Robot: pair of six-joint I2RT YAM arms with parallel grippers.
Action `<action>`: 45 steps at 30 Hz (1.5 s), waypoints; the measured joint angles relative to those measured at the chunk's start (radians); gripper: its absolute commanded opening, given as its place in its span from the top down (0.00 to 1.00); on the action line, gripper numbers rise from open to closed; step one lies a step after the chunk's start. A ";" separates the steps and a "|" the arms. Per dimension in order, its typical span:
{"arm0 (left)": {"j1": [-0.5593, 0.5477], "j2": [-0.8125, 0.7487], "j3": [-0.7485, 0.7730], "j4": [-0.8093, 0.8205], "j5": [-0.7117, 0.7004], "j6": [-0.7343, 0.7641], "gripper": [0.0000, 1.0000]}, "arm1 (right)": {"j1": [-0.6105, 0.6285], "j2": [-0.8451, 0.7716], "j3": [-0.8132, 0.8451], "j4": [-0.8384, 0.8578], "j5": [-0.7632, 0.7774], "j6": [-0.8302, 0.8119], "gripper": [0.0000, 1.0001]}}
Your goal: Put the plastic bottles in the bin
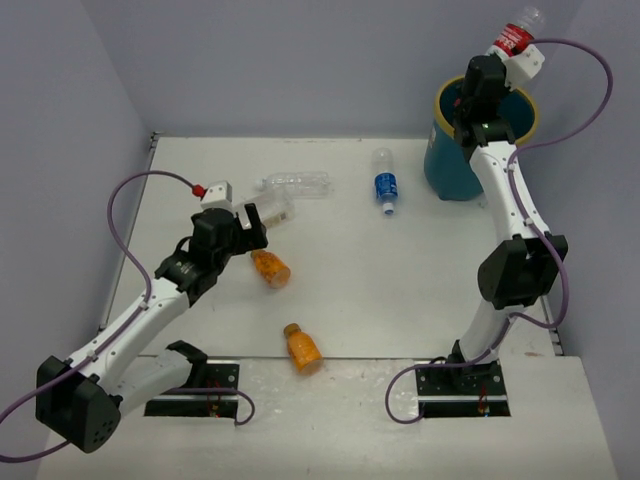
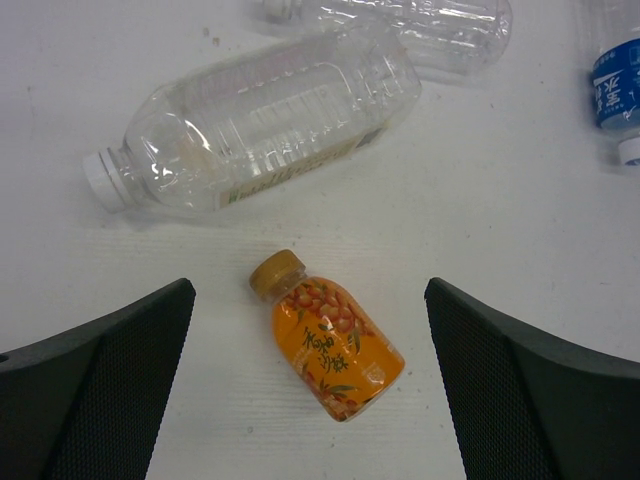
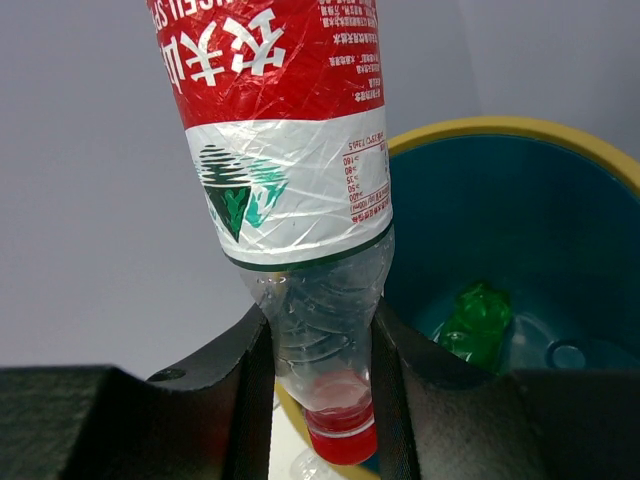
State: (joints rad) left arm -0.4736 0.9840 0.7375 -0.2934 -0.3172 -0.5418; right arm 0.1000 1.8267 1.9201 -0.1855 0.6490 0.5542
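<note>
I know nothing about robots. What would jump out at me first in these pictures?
The right hand grips a red-labelled bottle, cap down, above the blue bin at the far right of the table; a green bottle already lies inside. Nearer the left, the left hand hangs open over an orange bottle lying flat.

A robotics lab test cell: bare grey walls [image 1: 300, 60] enclose a white table [image 1: 400, 270] carrying bolted arms [image 1: 510, 270].

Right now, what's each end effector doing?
Left end effector: open, empty, over an orange bottle.
Right end effector: shut on the red-labelled bottle.
</note>
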 measured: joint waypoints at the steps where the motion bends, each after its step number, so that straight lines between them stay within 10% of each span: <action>1: 0.000 0.004 0.003 0.001 -0.005 0.005 0.00 | -0.006 0.005 0.000 0.001 0.012 0.010 0.74; 18: 0.000 0.076 0.030 0.019 -0.036 0.016 0.00 | -0.016 0.020 0.032 0.019 0.109 0.146 0.02; 30: 0.000 0.112 0.056 0.025 -0.037 0.114 0.00 | -0.016 0.017 0.036 0.013 0.013 0.093 0.01; 45: 0.163 0.418 0.231 0.130 0.376 0.869 0.00 | 0.130 -0.513 -0.549 -0.078 -0.415 -0.064 0.01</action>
State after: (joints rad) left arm -0.3103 1.4015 0.9684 -0.1639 0.0590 0.3269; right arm 0.2297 1.3138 1.3715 -0.2632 0.2340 0.4898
